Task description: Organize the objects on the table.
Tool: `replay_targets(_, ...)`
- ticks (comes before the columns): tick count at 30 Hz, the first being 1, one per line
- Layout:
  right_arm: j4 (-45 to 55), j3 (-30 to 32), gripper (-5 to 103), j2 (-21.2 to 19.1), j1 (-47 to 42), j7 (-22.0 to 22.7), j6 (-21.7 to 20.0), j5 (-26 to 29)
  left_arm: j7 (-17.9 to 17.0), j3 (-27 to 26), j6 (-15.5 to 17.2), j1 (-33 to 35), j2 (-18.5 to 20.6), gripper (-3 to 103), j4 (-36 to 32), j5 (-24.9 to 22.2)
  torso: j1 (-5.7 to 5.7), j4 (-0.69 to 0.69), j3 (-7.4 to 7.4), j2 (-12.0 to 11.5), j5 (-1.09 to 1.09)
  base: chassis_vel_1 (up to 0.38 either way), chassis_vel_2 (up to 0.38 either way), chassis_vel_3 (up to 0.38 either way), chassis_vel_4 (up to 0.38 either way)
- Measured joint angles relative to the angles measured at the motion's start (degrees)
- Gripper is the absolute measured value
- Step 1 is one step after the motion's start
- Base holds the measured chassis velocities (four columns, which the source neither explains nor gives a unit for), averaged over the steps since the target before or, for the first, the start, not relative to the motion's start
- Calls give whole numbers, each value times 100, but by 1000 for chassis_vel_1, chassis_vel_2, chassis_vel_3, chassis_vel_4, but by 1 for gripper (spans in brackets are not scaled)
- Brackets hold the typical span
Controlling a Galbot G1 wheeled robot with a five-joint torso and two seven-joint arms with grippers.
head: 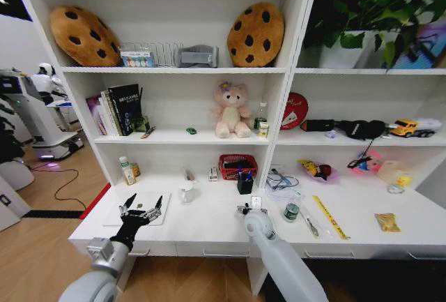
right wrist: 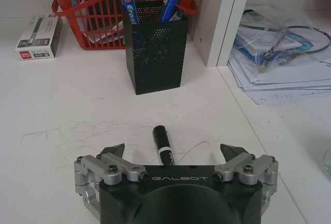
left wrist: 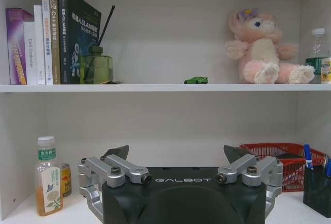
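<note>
**both hands open over the tabletop, marker under the right one**

i have the right hand (right wrist: pixel 173 154) low over the white tabletop (head: pixel 209 222), fingers spread wide, nothing held. a dark pen (right wrist: pixel 164 149) w/ a white band lies flat on the tabletop between the fingertips, pointing away from the palm toward the black mesh pen cup (right wrist: pixel 155 53). can't tell if the fingertips touch it; looks like a gap each side. cup holds blue pens, and a red basket (right wrist: pixel 77 6) sits just behind it. small white box (right wrist: pixel 37 38) lies beside the basket. stack of papers in clear sleeves (right wrist: pixel 279 63) is on the far side of the shelf upright.

left hand (head: pixel 141 208) hovers over the silver laptop (head: pixel 115 217) at the tabletop's left end, fingers also wide, empty. in the left wrist view that hand (left wrist: pixel 176 157) faces the shelving: a tea bottle (left wrist: pixel 48 182) stands at the back wall.

other task items from the head view: clear green-labelled bottle (head: pixel 291 211) just right of the right arm, grey-handled tool near it, yellow ruler (head: pixel 329 216) lying diagonal further right. tiny green toy car (head: pixel 191 130) sits on the middle shelf, betw books (head: pixel 118 110) and pink plush bear (head: pixel 230 110).
</note>
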Motion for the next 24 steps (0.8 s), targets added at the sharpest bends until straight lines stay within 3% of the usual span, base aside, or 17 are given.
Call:
replay_targets(5, -135, 0, 103, 22, 80, -122, 22, 12, 0, 0, 0, 0, 0, 100, 0, 0, 0, 0, 0, 0, 0, 0, 0, 0, 0)
replay_targets(13, -344, -4, 91, 95, 222, -175, 95, 166, 0, 0, 0, 0, 0, 100, 0, 0, 0, 0, 0, 0, 0, 0, 0, 0, 0)
replay_targets(14, -359, 6, 81, 94, 224, -171, 99, 182, 0, 0, 0, 0, 0, 100, 0, 0, 0, 0, 0, 0, 0, 0, 0, 0, 0)
replay_targets(17, -390, 40, 75, 87, 219, -170, 107, 191, 0, 0, 0, 0, 0, 100, 0, 0, 0, 0, 0, 0, 0, 0, 0, 0, 0)
replay_targets(20, -400, 58, 75, 85, 211, -174, 113, 190, 0, 0, 0, 0, 0, 100, 0, 0, 0, 0, 0, 0, 0, 0, 0, 0, 0)
replay_targets(21, -406, 94, 70, 83, 193, -191, 125, 186, 0, 0, 0, 0, 0, 100, 0, 0, 0, 0, 0, 0, 0, 0, 0, 0, 0)
replay_targets(24, -407, 144, 67, 69, 178, -257, 143, 183, 0, 0, 0, 0, 0, 100, 0, 0, 0, 0, 0, 0, 0, 0, 0, 0, 0)
